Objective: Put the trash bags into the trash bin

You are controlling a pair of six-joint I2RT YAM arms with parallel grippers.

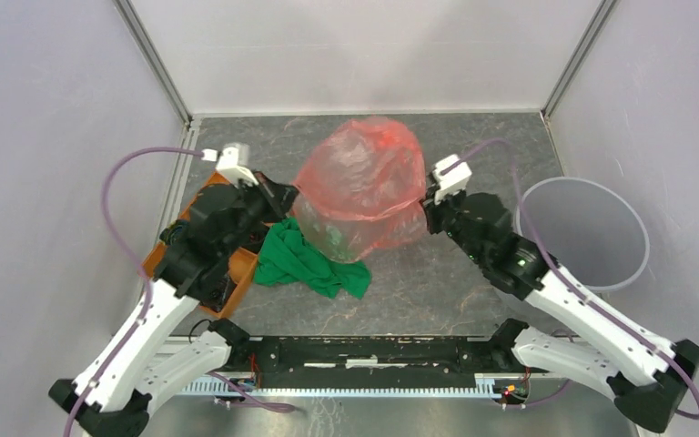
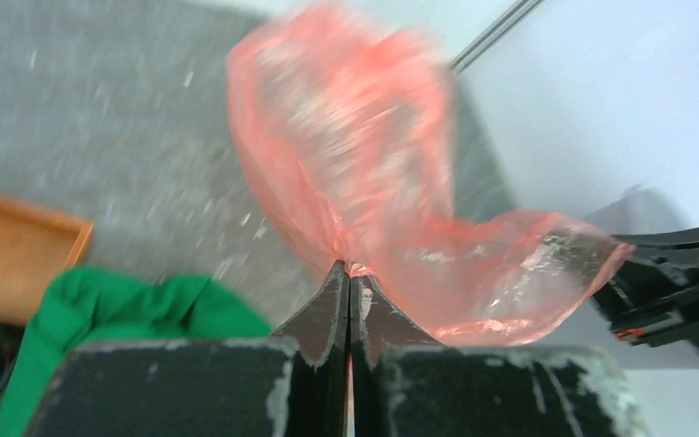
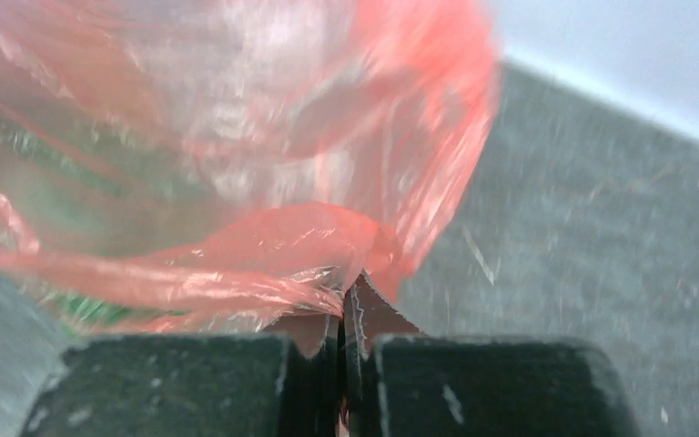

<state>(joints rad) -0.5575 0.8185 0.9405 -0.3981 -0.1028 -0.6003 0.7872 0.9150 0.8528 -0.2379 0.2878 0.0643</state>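
The red trash bag [image 1: 361,187] hangs ballooned at upper centre of the overhead view. The left gripper [image 2: 349,273] is clamped on its left edge, and the right gripper [image 3: 344,305] is pinched tight on its right edge. The trash bin [image 1: 587,232] sits at right, apart from the bag. A green cloth [image 1: 305,259] lies beneath the bag's lower left.

- We see soft, even overhead light in the top view — sharp, shadows faint.
- Both wrist views smear: we find the trash bag [image 2: 355,155] blurred, white glare on its film.
- The table [image 3: 601,228] behind streaks too.
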